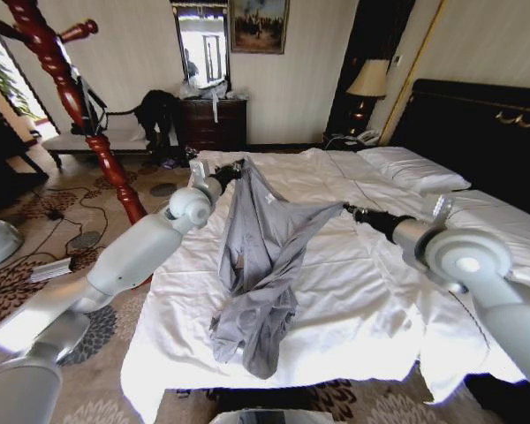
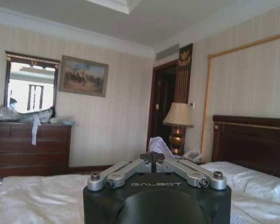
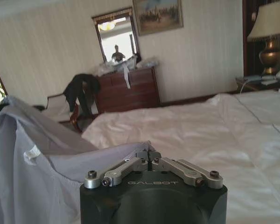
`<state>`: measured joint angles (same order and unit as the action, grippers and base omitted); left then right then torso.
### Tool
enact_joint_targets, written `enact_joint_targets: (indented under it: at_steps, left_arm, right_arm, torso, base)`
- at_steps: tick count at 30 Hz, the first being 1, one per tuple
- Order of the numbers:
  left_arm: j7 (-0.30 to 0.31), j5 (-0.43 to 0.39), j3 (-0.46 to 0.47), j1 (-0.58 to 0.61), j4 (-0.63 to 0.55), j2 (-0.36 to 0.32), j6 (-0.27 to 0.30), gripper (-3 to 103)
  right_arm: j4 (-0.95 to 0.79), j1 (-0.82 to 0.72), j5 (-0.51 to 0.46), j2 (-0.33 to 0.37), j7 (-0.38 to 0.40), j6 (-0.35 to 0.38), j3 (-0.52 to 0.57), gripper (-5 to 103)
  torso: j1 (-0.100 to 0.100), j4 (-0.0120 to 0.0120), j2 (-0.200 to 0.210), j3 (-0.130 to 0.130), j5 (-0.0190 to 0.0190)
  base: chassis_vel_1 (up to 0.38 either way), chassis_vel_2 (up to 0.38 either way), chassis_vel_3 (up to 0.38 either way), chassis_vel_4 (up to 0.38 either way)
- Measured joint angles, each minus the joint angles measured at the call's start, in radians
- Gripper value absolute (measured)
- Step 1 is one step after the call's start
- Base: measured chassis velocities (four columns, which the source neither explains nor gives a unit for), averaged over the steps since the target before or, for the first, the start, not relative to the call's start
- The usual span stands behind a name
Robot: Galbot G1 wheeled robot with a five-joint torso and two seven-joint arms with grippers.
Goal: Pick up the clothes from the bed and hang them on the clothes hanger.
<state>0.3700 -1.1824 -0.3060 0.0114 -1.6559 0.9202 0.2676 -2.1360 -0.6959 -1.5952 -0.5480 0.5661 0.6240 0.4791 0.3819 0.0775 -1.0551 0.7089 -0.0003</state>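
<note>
Both grippers are pinching the grey jacket right now: the left gripper has its fingers pressed together on a bit of fabric at the far top edge, and the right gripper is clamped on the cloth off to the right, so the jacket is stretched up between them while its lower half trails on the near part of the bed. Looks like the lifting step to me, and next it'd need raising clear of the sheets and carrying left to the red wooden stand, keeping the collar spread
</note>
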Motion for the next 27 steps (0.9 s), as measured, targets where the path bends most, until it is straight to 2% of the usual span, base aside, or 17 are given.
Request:
enact_joint_targets:
  at_steps: [6,10,15,16,17,19,20,21,24,26,27]
  left_arm:
    - [0.028,-0.04,0.008,-0.097,-0.003,-0.015,0.028,0]
    - [0.031,-0.067,-0.004,-0.178,0.012,-0.007,0.041,0]
    - [0.037,-0.094,-0.029,-0.272,0.02,0.013,0.06,0]
    - [0.038,-0.098,-0.039,-0.295,0.025,0.025,0.066,0]
    - [0.041,-0.1,-0.049,-0.314,0.031,0.035,0.073,0]
    - [0.046,-0.1,-0.066,-0.347,0.039,0.044,0.087,0]
    - [0.046,-0.1,-0.066,-0.347,0.039,0.044,0.087,0]
    - [0.049,-0.1,-0.074,-0.359,0.044,0.046,0.098,0]
    - [0.059,-0.09,-0.1,-0.405,0.102,0.067,0.125,0]
    - [0.059,-0.087,-0.103,-0.415,0.123,0.076,0.126,0]
    - [0.059,-0.085,-0.106,-0.432,0.159,0.089,0.128,0]
  right_arm:
    - [0.066,0.112,-0.017,0.035,-0.008,-0.01,-0.028,0]
    - [0.1,0.135,-0.02,0.088,-0.023,-0.023,0.003,0]
    - [0.159,0.21,-0.051,0.13,-0.034,-0.041,-0.001,0]
    - [0.173,0.231,-0.051,0.139,-0.038,-0.047,-0.014,0]
    - [0.189,0.265,-0.047,0.139,-0.044,-0.054,-0.042,0]
    - [0.234,0.378,-0.031,0.107,-0.048,-0.063,-0.157,0]
    - [0.234,0.378,-0.031,0.107,-0.048,-0.063,-0.157,0]
    - [0.254,0.431,-0.027,0.085,-0.048,-0.064,-0.208,0]
    - [0.348,0.643,-0.005,-0.028,-0.045,-0.066,-0.406,0]
    - [0.367,0.674,0.004,-0.048,-0.047,-0.067,-0.437,0]
    - [0.403,0.727,0.026,-0.078,-0.054,-0.071,-0.488,0]
  torso:
    - [0.0,-0.0001,0.0,0.0,0.0001]
    - [0.0,0.0015,0.0,0.0,0.0005]
    - [0.0,-0.0003,0.0,0.0,0.0001]
    - [0.0,-0.0002,0.0,0.0,-0.0001]
    - [0.0,0.0011,0.0,0.0,0.0001]
    - [0.0,0.0021,0.0,0.0,0.0015]
    - [0.0,0.0021,0.0,0.0,0.0015]
    - [0.0,0.0017,0.0,0.0,0.0019]
    - [0.0,-0.0007,0.0,0.0,-0.0003]
    - [0.0,-0.0011,0.0,0.0,-0.0005]
    - [0.0,-0.0011,0.0,0.0,-0.0005]
  base:
    - [0.0,0.0,0.0,0.0]
    - [0.0,0.0,0.0,0.0]
    - [0.0,0.0,0.0,0.0]
    - [0.0,0.0,0.0,0.0]
    - [0.0,0.0,0.0,0.0]
    - [0.0,0.0,0.0,0.0]
    - [0.0,0.0,0.0,0.0]
    - [0.0,0.0,0.0,0.0]
    - [0.0,0.0,0.0,0.0]
    - [0.0,0.0,0.0,0.0]
    - [0.0,0.0,0.0,0.0]
